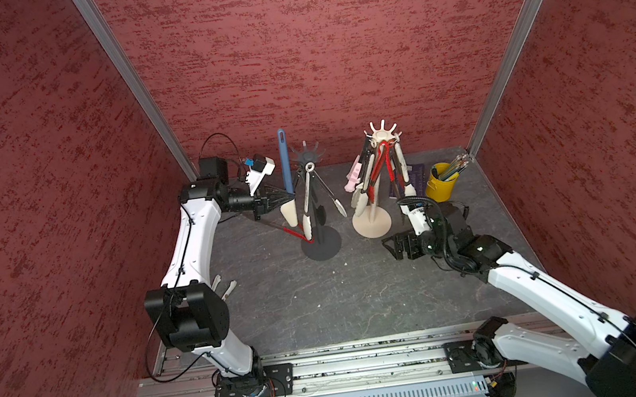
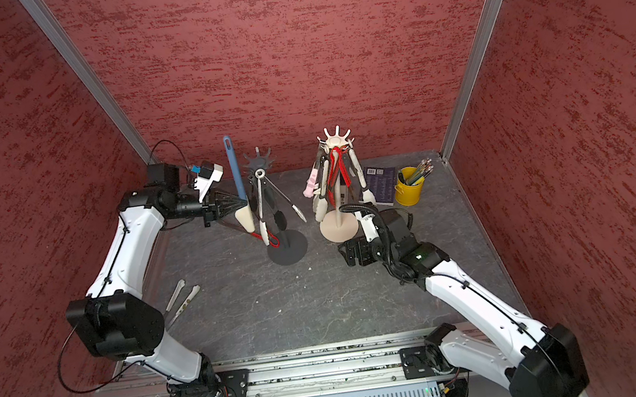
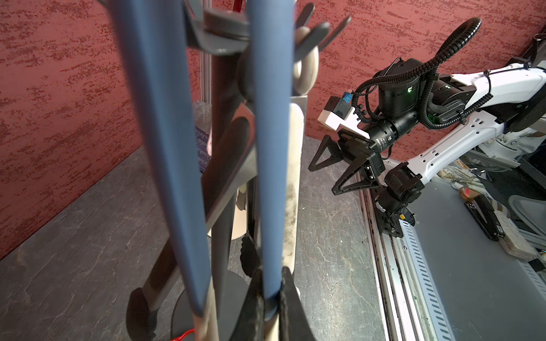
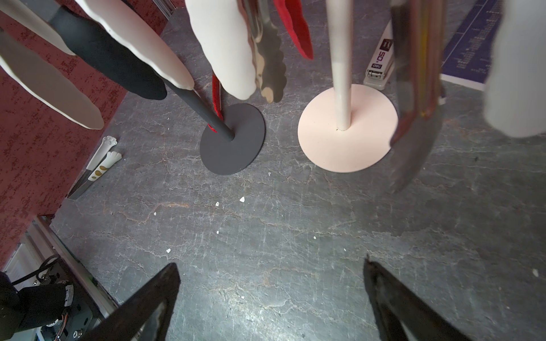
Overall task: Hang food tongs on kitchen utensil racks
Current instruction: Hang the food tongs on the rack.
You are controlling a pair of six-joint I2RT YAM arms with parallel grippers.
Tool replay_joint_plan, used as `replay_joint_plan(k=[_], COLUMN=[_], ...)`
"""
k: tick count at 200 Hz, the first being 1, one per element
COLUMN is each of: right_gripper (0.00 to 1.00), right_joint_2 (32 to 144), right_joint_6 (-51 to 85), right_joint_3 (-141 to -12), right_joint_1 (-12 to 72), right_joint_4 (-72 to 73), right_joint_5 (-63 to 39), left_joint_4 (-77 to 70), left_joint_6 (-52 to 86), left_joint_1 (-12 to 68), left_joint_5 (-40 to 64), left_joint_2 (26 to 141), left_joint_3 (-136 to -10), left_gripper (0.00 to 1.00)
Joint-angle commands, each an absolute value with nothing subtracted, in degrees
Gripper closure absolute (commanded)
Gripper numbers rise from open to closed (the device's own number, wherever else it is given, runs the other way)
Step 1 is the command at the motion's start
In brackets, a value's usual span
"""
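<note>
Blue tongs (image 3: 271, 177) fill the left wrist view, both blue arms right at the lens. The left gripper (image 3: 271, 295) is pinched tight on them near the cream tips. In both top views they stand upright, loop end up, just beside the crown of the dark grey rack (image 1: 309, 157). Can't tell if the loop touches a hook.

Directly beyond this gripper, the rack's pole and two pairs already hung, cream-handled tongs (image 1: 306, 205) and black-tipped tongs (image 2: 279, 217), crowd the space. Below the gripper, red tongs (image 1: 297, 235) slant down to the rack's base. Behind that arm's elbow, paw-tipped tongs (image 2: 181, 297) lie flat on the table (image 1: 323, 311).

The right gripper (image 4: 270, 262) has its fingers spread wide and holds nothing. It sits low over the table, near the cream-white rack (image 1: 382, 134). That rack is loaded: red, pink, cream and black tongs, tips dangling ahead of the gripper.

Past that rack from the gripper: stapler (image 4: 379, 68), purple booklet (image 2: 383, 184), yellow cup (image 1: 440, 187) of pencils.
</note>
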State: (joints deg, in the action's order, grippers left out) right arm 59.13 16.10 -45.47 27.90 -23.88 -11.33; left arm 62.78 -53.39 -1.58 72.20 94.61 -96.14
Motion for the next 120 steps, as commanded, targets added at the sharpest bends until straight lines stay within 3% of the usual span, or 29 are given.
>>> replay_joint_plan(k=[1, 120], right_gripper=[0.01, 0.01], right_joint_2=[58.27, 57.31], right_joint_6=[16.44, 16.47], right_joint_3=[-45.62, -45.11], right_joint_1=[27.5, 27.51], right_joint_4=[-23.9, -23.3], right_joint_5=[-11.46, -12.12], left_joint_4=[61.68, 70.16], left_joint_6=[-52.35, -55.85], left_joint_1=[-1.73, 1.82], left_joint_5=[75.13, 72.98], left_joint_2=[95.07, 99.38], left_joint_3=[-98.64, -102.92], left_gripper=[1.0, 1.0])
